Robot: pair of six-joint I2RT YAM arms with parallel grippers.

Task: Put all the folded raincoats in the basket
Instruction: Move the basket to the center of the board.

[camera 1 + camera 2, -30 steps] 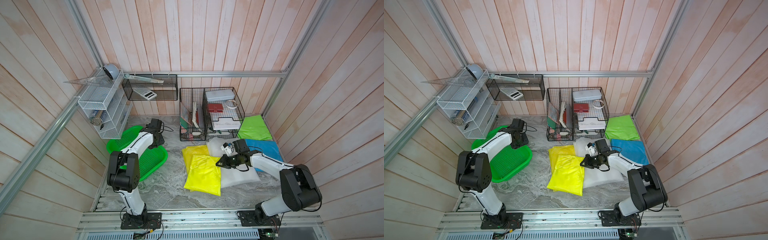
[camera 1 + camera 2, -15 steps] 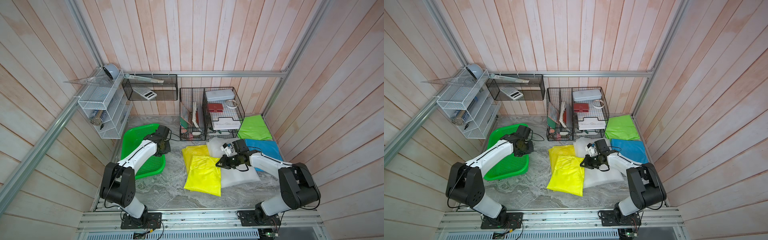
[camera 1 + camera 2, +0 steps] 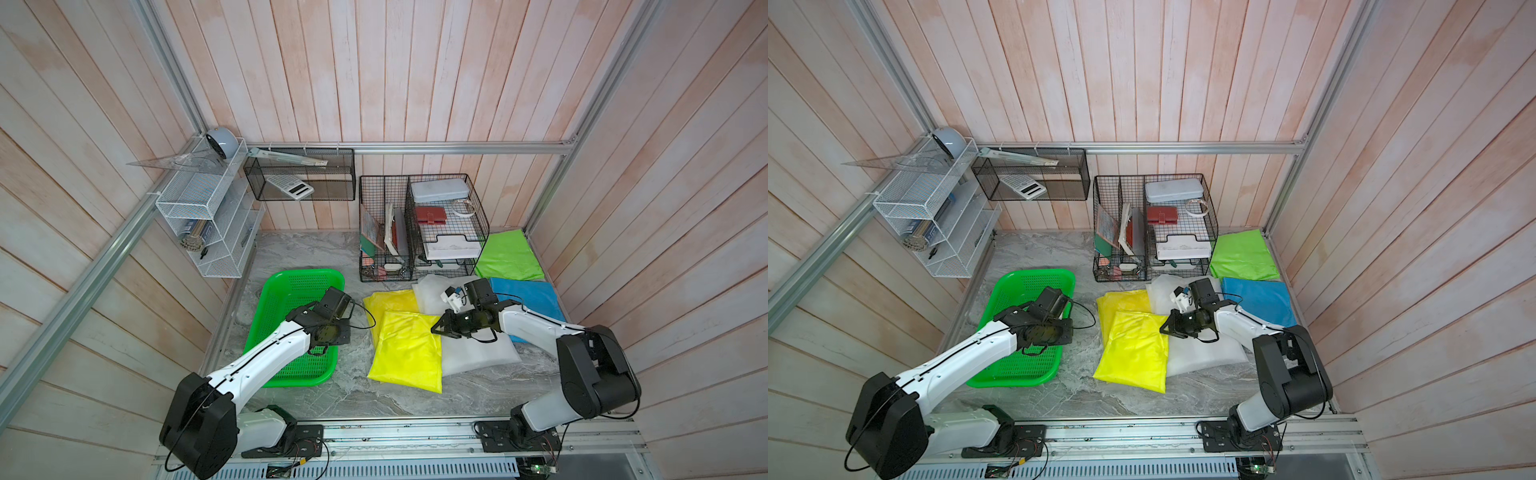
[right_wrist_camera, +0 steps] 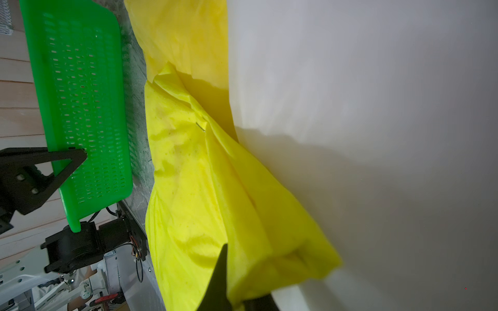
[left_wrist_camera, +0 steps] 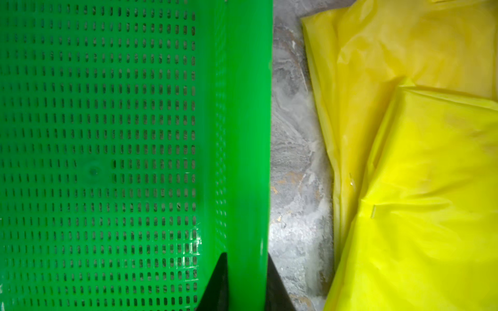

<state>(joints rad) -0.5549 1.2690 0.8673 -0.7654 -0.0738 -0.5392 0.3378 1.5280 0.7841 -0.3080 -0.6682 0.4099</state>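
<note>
The bright green basket (image 3: 297, 286) (image 3: 1021, 291) lies at the left of the table, empty. My left gripper (image 3: 332, 338) (image 3: 1055, 332) is shut on its right rim (image 5: 242, 134); the two black fingers straddle that rim, one inside and one outside (image 5: 246, 255). The folded raincoat (image 3: 409, 353) (image 3: 1133, 357) is bright yellow and lies just right of the basket, atop a second yellow one (image 3: 388, 299). My right gripper (image 3: 434, 328) (image 3: 1163, 330) (image 4: 242, 272) is shut on the raincoat's far right corner, which is lifted slightly.
A white folded raincoat (image 3: 478, 353) lies under my right arm. A blue one (image 3: 532, 297) and a green one (image 3: 509, 253) lie at the back right. Black wire racks (image 3: 419, 232) stand at the back. A white mesh shelf (image 3: 208, 224) hangs on the left wall.
My left gripper closed on the basket's rim and pulled the basket round and rightwards, nearer the yellow raincoats. The right arm has stayed put, holding the raincoat corner.
</note>
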